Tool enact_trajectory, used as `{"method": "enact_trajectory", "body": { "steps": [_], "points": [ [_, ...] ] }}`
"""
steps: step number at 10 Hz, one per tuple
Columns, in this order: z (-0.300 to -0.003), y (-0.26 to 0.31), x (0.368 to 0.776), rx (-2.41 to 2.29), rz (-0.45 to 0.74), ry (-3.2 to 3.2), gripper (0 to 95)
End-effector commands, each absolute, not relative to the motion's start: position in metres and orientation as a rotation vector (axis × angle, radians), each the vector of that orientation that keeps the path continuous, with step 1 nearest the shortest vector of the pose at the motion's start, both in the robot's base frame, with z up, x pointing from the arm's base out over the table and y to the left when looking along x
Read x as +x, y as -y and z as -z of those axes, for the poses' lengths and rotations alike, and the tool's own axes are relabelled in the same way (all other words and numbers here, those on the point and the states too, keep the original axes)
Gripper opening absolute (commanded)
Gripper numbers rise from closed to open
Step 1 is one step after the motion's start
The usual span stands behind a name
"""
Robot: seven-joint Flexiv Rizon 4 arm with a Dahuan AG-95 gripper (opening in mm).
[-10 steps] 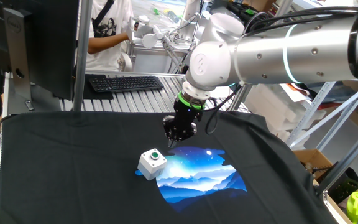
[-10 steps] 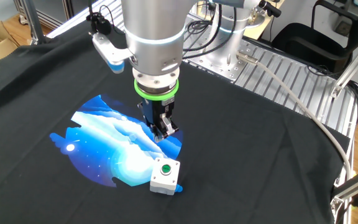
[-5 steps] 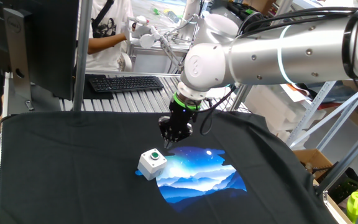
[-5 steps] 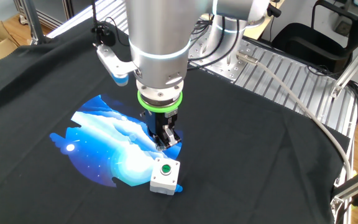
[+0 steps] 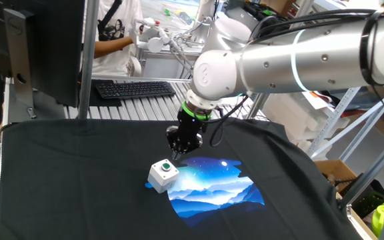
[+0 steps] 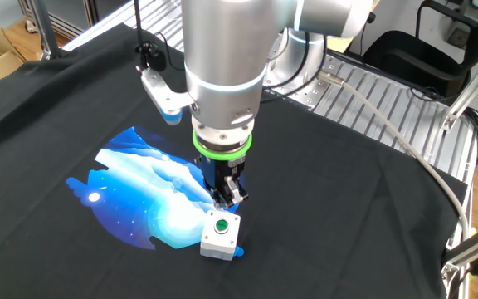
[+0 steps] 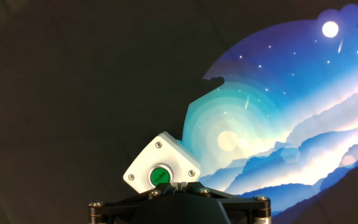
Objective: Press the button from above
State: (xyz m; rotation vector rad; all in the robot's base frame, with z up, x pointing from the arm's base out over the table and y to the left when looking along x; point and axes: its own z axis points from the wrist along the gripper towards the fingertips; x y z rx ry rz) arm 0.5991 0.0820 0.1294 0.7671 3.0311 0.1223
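The button (image 5: 167, 167) (image 6: 221, 224) (image 7: 160, 176) is small, round & green. It is sitting in the top of a little light-grey box (image 5: 162, 175) (image 6: 220, 236) (image 7: 161, 167). The box is resting on a black cloth (image 5: 79, 180) (image 6: 347, 216) (image 7: 73, 93) that is covering the table. It is lying right at the edge of a blue picture (image 5: 212, 185) (image 6: 139, 199) (image 7: 278, 124) w/ sky & clouds printed on the cloth. In the hand view the box is turned cornerwise, w/ a screw at each corner of its top.

The gripper (image 5: 177, 151) (image 6: 225, 198) is hanging over the cloth just beside the box, a bit above it, not touching the button. In the other fixed view its tip is just behind the box. The claw is closed, & the hand view is only showing the black base at the bottom.

The big silver arm (image 5: 292, 57) (image 6: 222, 75) w/ a green ring is reaching down. Behind the table a keyboard (image 5: 133, 88) is lying on a metal bench.
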Motion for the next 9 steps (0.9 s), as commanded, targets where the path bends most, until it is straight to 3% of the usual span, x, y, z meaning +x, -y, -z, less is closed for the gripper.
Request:
{"method": "enact_trajectory", "body": {
  "steps": [1,9],
  "points": [
    [-0.128,-0.083,0.599,0.766,-0.121,-3.029,0.0],
    [-0.110,-0.092,0.605,0.784,-0.124,-3.004,0.0]
  ]
}}
